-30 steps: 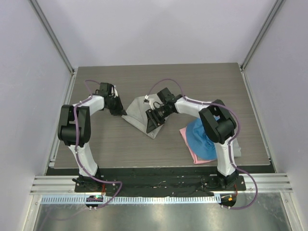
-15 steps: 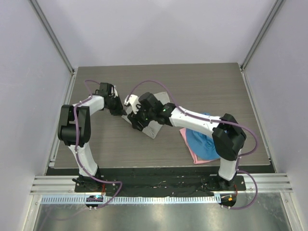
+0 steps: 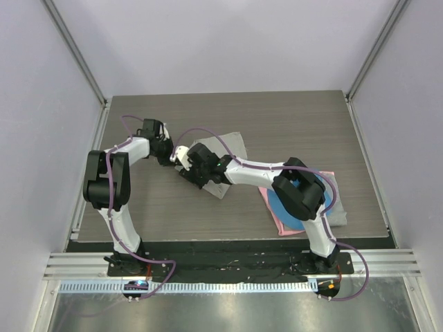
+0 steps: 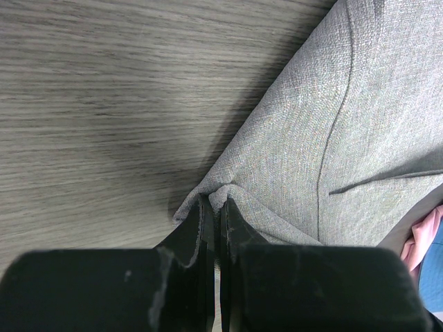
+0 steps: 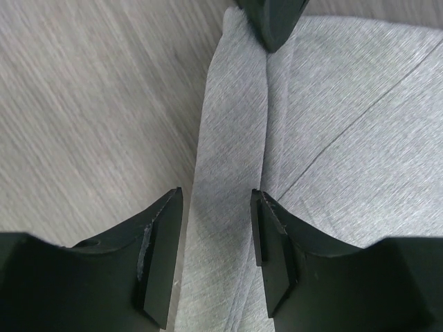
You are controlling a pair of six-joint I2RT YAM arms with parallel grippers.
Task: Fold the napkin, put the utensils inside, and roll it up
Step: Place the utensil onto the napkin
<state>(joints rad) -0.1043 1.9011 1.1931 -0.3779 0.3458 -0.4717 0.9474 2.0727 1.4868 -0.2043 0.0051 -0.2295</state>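
The light grey napkin (image 3: 232, 143) lies folded at the table's middle left. My left gripper (image 3: 170, 157) is shut on its left corner, and the cloth bunches between the tips in the left wrist view (image 4: 217, 205). My right gripper (image 3: 183, 164) reaches across the napkin to that same corner. It is open, with its jaws either side of a folded edge strip of the napkin (image 5: 232, 138) and just above it (image 5: 217, 207). The left gripper's fingertips (image 5: 273, 21) show at the top of the right wrist view. The spoon is not in view.
A blue plate (image 3: 285, 202) lies on a pink cloth (image 3: 280, 225) at the right front, under the right arm. A strip of pink shows in the left wrist view (image 4: 423, 238). Dark wood table (image 3: 291, 117) with metal frame posts at the sides.
My right arm has swung left across the napkin, from its middle to its left corner beside the left gripper. The left gripper has held still on the corner.
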